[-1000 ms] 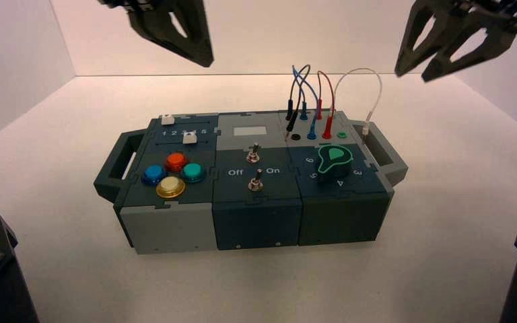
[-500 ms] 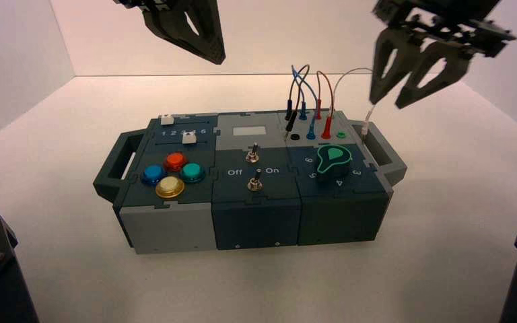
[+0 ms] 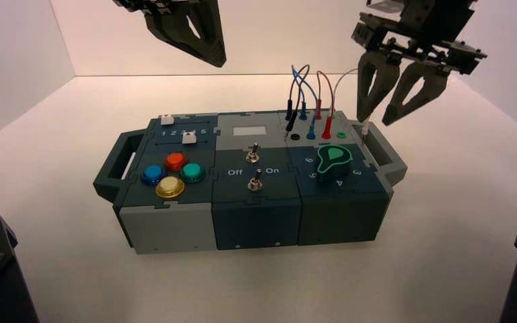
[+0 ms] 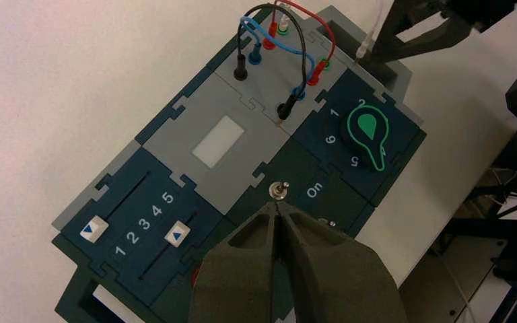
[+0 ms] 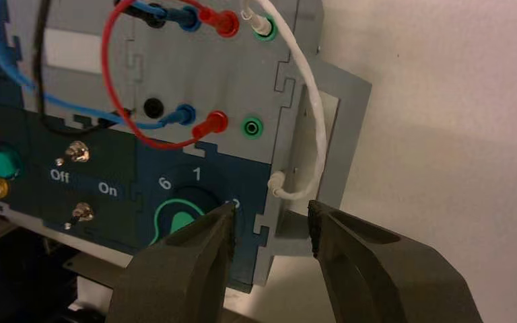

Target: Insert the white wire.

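White wire (image 5: 315, 101) has one plug in a green socket, its loose end awaiting grasp and insertion; upper right, the right hand (image 3: 374, 122) gapes wide, empty; the left hand (image 3: 219, 62), top centre-left, is closed, idle.

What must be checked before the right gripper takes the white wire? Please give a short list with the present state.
Right gripper open: ok
White wire's loose plug between the fingertips: not ok, it is only near them
White wire's other plug in a green-ringed socket: ok
Near green socket free: ok
Left gripper away from the white wire: ok
Metal tip of loose plug straight: cannot tell
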Robot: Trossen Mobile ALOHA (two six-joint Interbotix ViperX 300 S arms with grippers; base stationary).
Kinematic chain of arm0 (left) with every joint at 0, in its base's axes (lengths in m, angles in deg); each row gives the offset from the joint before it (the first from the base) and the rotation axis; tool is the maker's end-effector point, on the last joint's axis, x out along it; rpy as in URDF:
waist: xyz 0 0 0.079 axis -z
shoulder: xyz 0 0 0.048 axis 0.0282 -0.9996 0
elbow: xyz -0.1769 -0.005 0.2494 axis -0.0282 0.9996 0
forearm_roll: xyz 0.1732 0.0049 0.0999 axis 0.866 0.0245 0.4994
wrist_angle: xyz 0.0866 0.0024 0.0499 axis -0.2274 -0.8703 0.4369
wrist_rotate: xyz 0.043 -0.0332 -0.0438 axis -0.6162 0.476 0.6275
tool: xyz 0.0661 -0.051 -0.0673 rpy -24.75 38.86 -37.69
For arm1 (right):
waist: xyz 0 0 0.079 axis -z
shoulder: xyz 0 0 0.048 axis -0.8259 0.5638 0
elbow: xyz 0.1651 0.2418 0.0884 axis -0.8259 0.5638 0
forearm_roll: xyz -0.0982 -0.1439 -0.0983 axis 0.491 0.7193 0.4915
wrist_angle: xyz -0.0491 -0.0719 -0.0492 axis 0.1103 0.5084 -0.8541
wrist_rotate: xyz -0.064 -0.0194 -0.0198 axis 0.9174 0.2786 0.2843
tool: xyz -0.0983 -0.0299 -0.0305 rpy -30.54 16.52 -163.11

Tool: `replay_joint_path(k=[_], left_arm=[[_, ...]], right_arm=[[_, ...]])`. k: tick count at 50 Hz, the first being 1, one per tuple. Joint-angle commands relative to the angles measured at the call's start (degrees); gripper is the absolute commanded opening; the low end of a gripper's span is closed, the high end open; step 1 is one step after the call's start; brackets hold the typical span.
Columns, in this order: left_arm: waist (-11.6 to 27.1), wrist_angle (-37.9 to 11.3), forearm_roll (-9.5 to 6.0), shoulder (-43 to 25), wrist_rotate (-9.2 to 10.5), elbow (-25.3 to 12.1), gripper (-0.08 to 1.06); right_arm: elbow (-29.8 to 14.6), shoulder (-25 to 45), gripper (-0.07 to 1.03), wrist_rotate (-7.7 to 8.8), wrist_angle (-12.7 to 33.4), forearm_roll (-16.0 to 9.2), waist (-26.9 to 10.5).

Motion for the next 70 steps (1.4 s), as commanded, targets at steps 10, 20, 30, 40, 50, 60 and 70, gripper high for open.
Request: replay_joint_path(k=[10, 20, 30, 40, 50, 60, 70], left_arm=[[0.2, 0.4, 0.09, 0.7, -0.18, -1.4, -0.03], [0.1, 0.4, 0.09, 0.9, -0.26, -1.3, -0.03], [0.1, 0.4, 0.09, 1.1, -0.18, -1.2, -0.03], [0.1, 0.4, 0.0, 1.2, -0.18, -1.2, -0.03], [0.1, 0.4, 0.0, 1.2, -0.18, -1.2, -0.03], [0.1, 0.4, 0.0, 1.2, -0.18, -1.2, -0.03], [0.1, 0.4, 0.09, 1.2, -0.18, -1.2, -0.03]], right_arm=[[-1.8, 0.7, 0.49, 0.18, -0.6, -0.3, -0.2], [-2.4, 1.2, 0.48, 0.09, -0.6, -0.3, -0.2], [-2.5, 2.6, 0.48, 0.09, -0.6, -0.3, -0.2], [-3.1, 3.7, 0.47, 0.09, -0.8, -0.3, -0.2], [-3.4, 4.0, 0.45, 0.09, -1.2, -0.3, -0.2], [-3.8, 5.3, 0.44, 0.09, -1.2, -0.3, -0.2], [-3.8, 6.1, 0.41, 0.09, -1.2, -0.3, -0.2]])
